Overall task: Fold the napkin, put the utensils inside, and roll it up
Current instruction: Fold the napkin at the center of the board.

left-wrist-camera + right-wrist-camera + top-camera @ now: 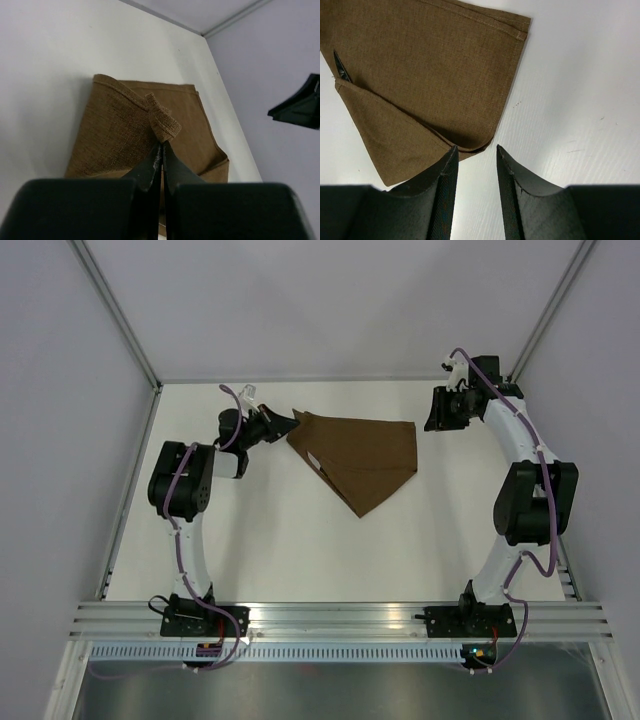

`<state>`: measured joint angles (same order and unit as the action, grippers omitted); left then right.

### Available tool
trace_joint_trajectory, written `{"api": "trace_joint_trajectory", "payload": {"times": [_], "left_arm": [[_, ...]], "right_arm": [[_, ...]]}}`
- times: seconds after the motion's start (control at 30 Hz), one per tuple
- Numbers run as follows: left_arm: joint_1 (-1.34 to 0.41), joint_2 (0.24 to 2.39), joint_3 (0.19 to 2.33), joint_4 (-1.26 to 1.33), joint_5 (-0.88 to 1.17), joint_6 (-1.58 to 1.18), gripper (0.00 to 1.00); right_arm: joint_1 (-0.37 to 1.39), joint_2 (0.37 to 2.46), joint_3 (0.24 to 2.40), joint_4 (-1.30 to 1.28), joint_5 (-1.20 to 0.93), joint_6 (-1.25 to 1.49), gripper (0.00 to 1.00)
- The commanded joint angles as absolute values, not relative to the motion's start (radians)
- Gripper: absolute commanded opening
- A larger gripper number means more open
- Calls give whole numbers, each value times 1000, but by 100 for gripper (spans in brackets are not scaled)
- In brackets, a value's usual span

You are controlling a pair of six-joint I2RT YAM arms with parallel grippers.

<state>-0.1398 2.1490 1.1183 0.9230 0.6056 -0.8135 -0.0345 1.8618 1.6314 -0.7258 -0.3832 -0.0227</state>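
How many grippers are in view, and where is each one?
2. The left gripper is shut on the napkin at its left corner; the right gripper stands open beside its right corner.

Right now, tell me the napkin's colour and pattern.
Plain matte brown, no pattern. The napkin shows best in the right wrist view.

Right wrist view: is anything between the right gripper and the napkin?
Nothing visible. The right gripper, open, hangs just off a folded corner of the napkin, only bare table between. The left gripper pinches the opposite corner.
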Motion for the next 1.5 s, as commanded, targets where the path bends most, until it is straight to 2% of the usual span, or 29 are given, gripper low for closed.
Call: {"api": "trace_joint_trajectory", "payload": {"times": [0.0, 0.7, 1.47], "left_arm": [[-176, 2074, 1094, 1025, 716, -729, 2], [-344, 1987, 1039, 851, 934, -511, 2], [-452, 1948, 1023, 485, 850, -213, 2]], "right_arm": [[-23, 1859, 1658, -723, -359, -23, 42], [-6, 1864, 1655, -721, -347, -25, 43], [49, 1875, 1655, -719, -328, -29, 43]]}}
